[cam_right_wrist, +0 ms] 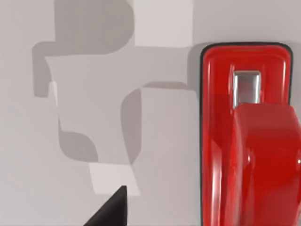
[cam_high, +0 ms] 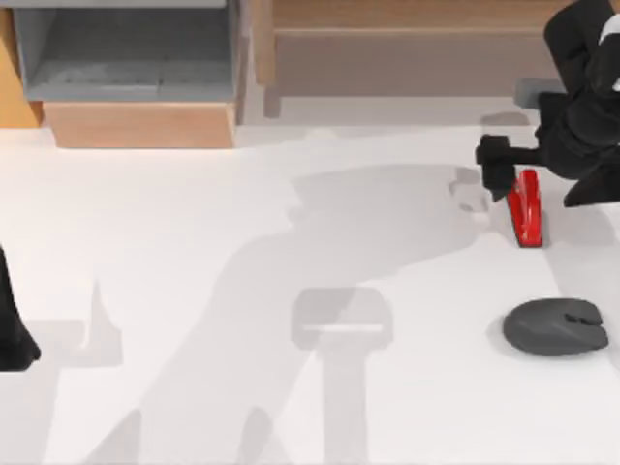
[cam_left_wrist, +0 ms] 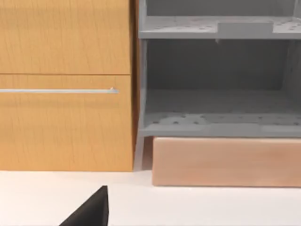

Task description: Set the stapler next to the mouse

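The right gripper (cam_high: 506, 176) sits at the glossy red stapler (cam_high: 527, 208), beyond the dark grey mouse (cam_high: 555, 326); its jaws' state I cannot tell.

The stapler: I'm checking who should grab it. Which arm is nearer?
Right. The right gripper sits at the red stapler, by its far end at the table's right. The left arm is parked at the table's left edge, far across.

On the table: 1 red stapler (cam_high: 526, 208), 1 dark grey mouse (cam_high: 555, 326), and 2 black arms.
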Controlling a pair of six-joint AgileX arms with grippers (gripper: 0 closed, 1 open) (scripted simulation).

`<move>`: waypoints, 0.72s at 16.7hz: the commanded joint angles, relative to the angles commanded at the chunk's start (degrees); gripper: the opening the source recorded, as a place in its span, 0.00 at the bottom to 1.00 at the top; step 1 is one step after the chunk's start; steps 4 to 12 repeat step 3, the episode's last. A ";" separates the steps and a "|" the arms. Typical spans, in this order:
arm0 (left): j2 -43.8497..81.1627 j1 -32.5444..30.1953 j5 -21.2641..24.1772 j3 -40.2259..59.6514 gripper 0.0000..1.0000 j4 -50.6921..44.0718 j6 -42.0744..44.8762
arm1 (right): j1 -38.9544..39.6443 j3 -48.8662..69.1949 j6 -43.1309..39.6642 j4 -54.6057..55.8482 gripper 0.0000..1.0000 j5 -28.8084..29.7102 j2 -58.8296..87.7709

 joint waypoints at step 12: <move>0.00 0.00 0.00 0.00 1.00 0.00 0.00 | 0.00 0.00 0.00 0.00 1.00 0.00 0.00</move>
